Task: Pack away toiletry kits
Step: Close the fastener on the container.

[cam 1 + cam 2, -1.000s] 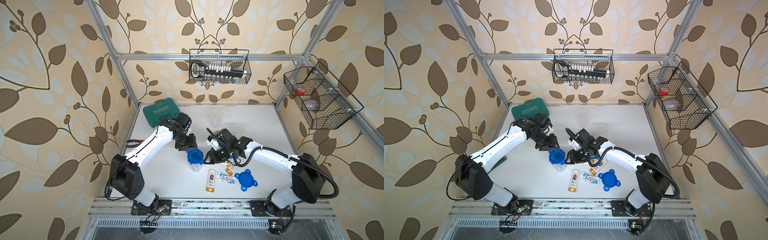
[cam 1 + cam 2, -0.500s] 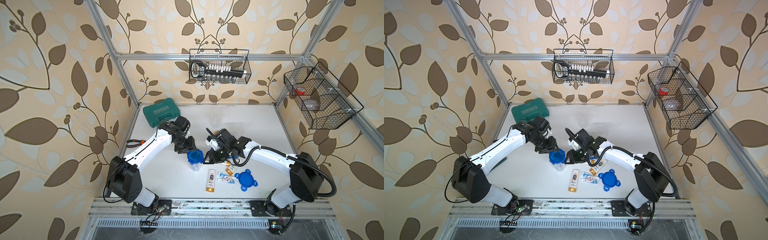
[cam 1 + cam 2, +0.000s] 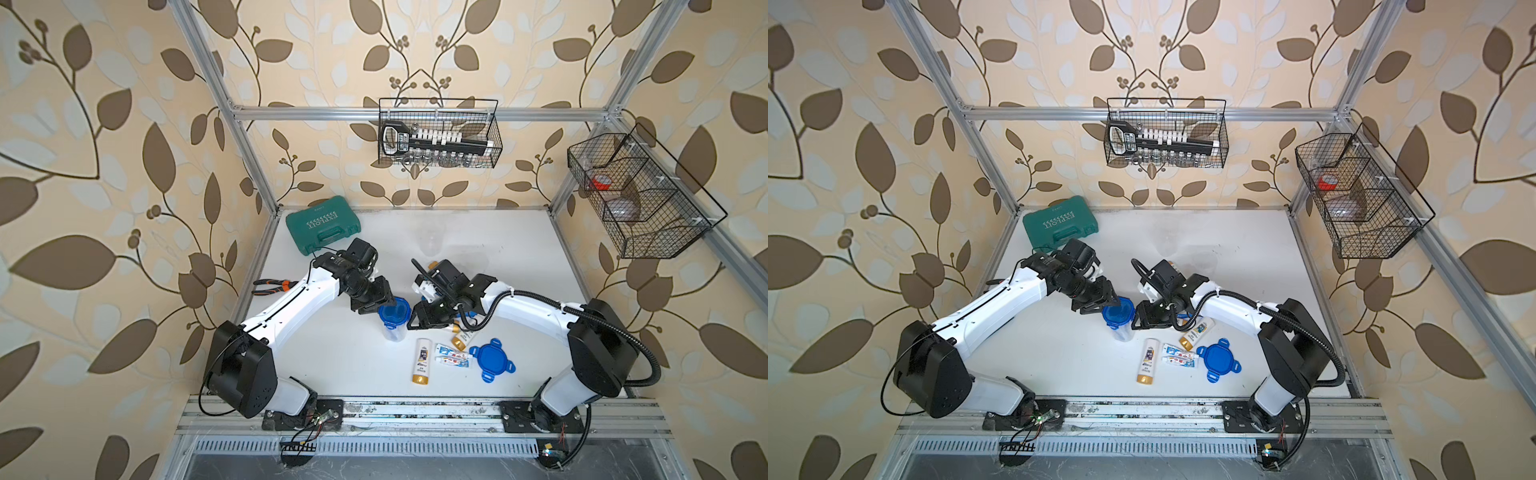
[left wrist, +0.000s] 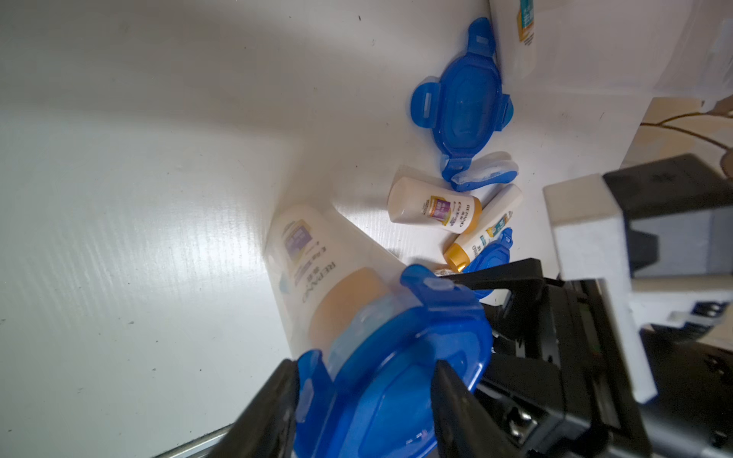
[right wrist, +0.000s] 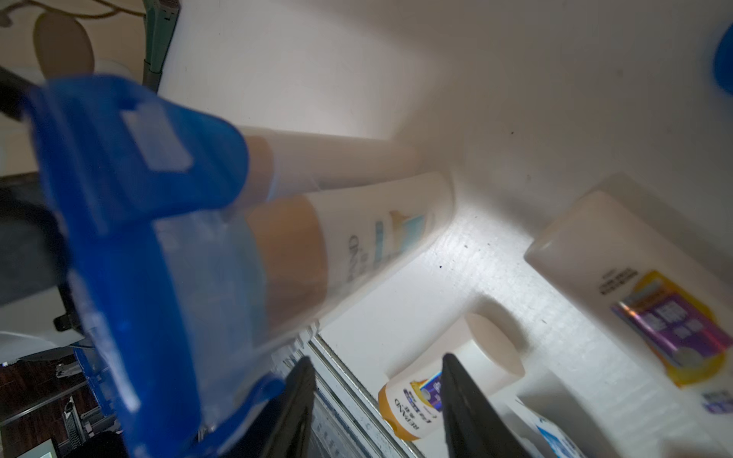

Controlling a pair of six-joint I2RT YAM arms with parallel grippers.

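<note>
A white table (image 3: 498, 249) carries a green case (image 3: 323, 224) at 11 o'clock, pliers (image 3: 272, 286) at the 9 o'clock edge and a capped jar (image 3: 392, 328) upright at centre. A bottle (image 3: 422, 365), two tubes (image 3: 451, 357) and a loose blue lid (image 3: 490, 365) lie between 6 and 4 o'clock.

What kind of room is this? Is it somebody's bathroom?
Probably not a real bathroom: it looks like a robot test booth dressed up as a home. The leaf wallpaper sits behind a bare aluminium frame, and a white left arm and right arm are bolted to a metal rail.
</note>
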